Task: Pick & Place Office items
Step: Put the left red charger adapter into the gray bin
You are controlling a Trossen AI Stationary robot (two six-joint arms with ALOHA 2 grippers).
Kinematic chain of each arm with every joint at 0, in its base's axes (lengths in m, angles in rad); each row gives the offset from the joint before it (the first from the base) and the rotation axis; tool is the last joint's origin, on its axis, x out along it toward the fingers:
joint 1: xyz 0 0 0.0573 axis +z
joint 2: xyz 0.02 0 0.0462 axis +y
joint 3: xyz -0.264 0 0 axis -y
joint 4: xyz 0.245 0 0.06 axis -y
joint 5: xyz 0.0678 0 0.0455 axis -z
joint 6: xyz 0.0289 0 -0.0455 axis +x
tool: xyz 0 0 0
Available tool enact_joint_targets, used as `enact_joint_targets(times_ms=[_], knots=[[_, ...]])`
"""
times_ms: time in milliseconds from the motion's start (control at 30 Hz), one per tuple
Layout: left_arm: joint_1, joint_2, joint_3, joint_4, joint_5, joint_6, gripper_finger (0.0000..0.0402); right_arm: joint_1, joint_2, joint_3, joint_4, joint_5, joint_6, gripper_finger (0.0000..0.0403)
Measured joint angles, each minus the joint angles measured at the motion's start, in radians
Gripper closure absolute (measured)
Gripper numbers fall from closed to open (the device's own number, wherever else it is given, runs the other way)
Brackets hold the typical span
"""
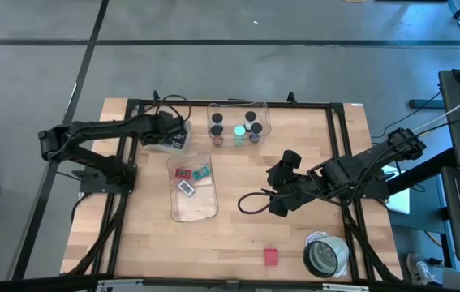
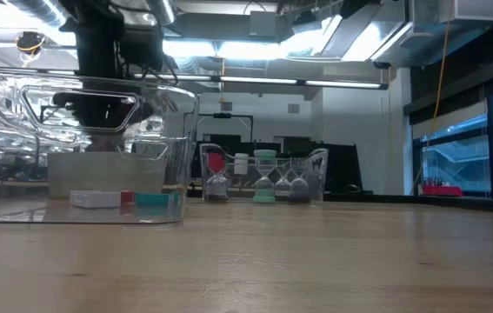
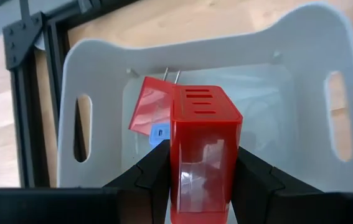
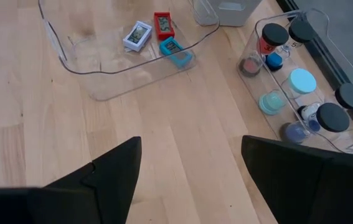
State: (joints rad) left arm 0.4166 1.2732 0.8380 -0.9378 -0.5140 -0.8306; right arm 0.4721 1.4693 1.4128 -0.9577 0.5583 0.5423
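left arm (image 1: 104, 134): black, jointed links | right arm (image 1: 351, 170): black, looping black cable | fingers (image 4: 111, 171): dark, angular

I count three small blocks in the near clear bin (image 1: 193, 207): one red (image 4: 163, 25), one teal (image 4: 175, 49), one white (image 4: 136, 35). One red block (image 1: 271, 257) lies loose on my tabletop (image 1: 238, 235). One grey-white roll (image 1: 325, 255). Three bins in all.

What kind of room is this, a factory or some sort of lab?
Probably a robotics lab in an open, industrial-style office. A wooden table in a black frame carries two arms sorting small pieces into clear bins. Behind it are exposed ceiling ducts, strip lights and large windows.
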Motion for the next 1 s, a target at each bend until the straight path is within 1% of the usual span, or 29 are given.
enact_joint_targets(times_ms=[233,367,600,800,1000], knots=[[0.05,0.0,-0.064,0.099,-0.003,0.014,0.0278,0.0,0.0,0.0,0.0,0.003,0.0,0.0124],[0.074,0.0,-0.088,0.142,0.026,0.038,0.0278,0.0,0.0,0.0,0.0,0.003,0.0,0.0124],[0.085,0.0,-0.097,0.156,0.035,0.041,0.0277,0.0,0.0,0.0,0.0,0.003,0.0,0.0124],[0.084,0.0,-0.097,0.157,-0.011,0.041,0.0275,0.0,0.0,0.0,0.0,0.003,-0.001,0.0124],[0.083,0.0,-0.097,0.157,-0.019,0.041,0.0257,0.0,0.0,0.0,0.0,0.003,-0.001,0.0124]])
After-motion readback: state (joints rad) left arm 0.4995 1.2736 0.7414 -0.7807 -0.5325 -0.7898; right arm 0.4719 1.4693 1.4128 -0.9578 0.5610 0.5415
